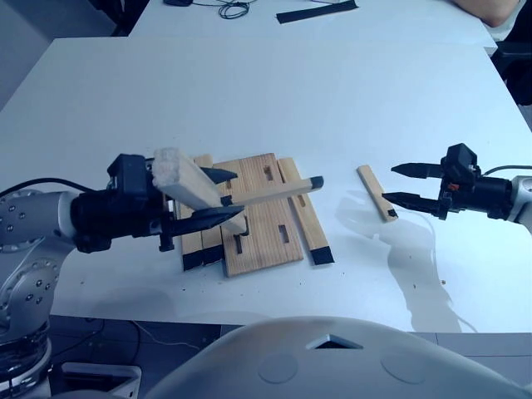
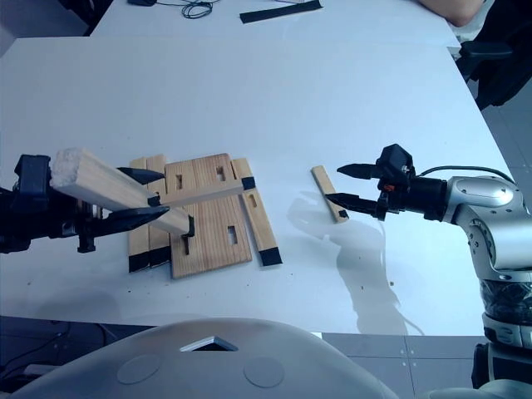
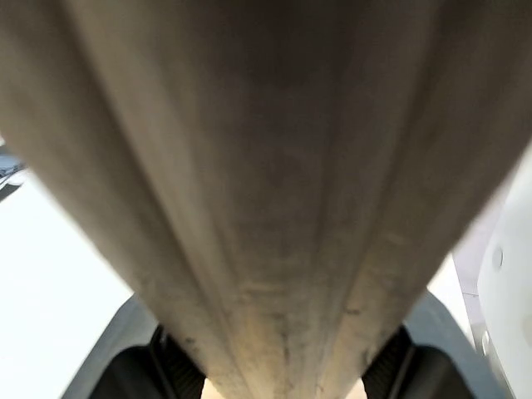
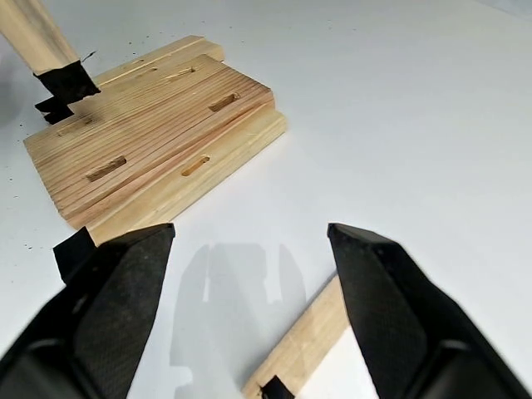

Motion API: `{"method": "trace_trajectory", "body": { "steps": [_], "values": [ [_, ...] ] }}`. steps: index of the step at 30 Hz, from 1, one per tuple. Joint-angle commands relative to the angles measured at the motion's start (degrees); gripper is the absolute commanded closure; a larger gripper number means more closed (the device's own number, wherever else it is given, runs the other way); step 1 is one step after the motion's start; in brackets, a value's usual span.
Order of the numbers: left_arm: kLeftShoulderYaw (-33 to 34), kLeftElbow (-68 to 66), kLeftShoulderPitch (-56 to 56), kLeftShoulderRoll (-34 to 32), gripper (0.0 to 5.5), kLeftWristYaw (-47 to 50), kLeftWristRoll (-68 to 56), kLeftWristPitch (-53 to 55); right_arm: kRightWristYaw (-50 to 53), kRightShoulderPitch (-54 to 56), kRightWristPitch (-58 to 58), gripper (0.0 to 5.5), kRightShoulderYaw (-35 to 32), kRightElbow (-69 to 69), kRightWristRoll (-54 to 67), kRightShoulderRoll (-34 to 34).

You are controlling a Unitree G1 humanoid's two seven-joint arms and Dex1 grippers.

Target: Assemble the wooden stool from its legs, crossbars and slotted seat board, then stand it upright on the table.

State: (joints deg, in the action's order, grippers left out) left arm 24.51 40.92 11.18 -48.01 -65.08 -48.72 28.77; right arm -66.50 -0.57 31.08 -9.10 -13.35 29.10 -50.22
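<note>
Your left gripper (image 1: 224,193) is clamped on a wooden leg (image 1: 187,184), held over the slotted seat board (image 1: 262,216), which lies flat on the white table (image 1: 249,91). Your right gripper (image 1: 391,183) is spread open by the short crossbar (image 1: 376,193). Behind it is a second table (image 1: 399,25) with a black strip (image 1: 316,11).

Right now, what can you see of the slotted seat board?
The slotted seat board is a rectangular slab of pale grained wood with four slots in its face. It lies flat on the table, black-tipped legs alongside its long edges. A wooden piece clamped in the jaws of the left gripper hangs over it; contact unclear.
</note>
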Motion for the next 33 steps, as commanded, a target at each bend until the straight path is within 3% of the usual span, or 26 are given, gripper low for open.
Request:
{"method": "trace_trajectory", "body": {
  "steps": [1, 12, 33],
  "values": [
    [0.0, -3.0, 3.4, -0.3, 3.28, -3.5, 4.4, -4.9, 0.9, 0.3, 0.3, 2.11, 0.2, -0.8, 0.0, -0.5],
    [-2.5, -6.8, 1.8, 0.4, 3.28, -2.7, 5.4, -7.8, 1.7, 0.8, -0.3, 2.11, 1.5, -0.8, -0.5, -0.3],
    [-2.7, -3.3, 8.9, 0.7, 3.28, -2.2, 4.6, -8.9, 2.4, 1.6, -0.4, 2.11, 3.2, -1.1, -0.3, 0.2]
  ]
}}
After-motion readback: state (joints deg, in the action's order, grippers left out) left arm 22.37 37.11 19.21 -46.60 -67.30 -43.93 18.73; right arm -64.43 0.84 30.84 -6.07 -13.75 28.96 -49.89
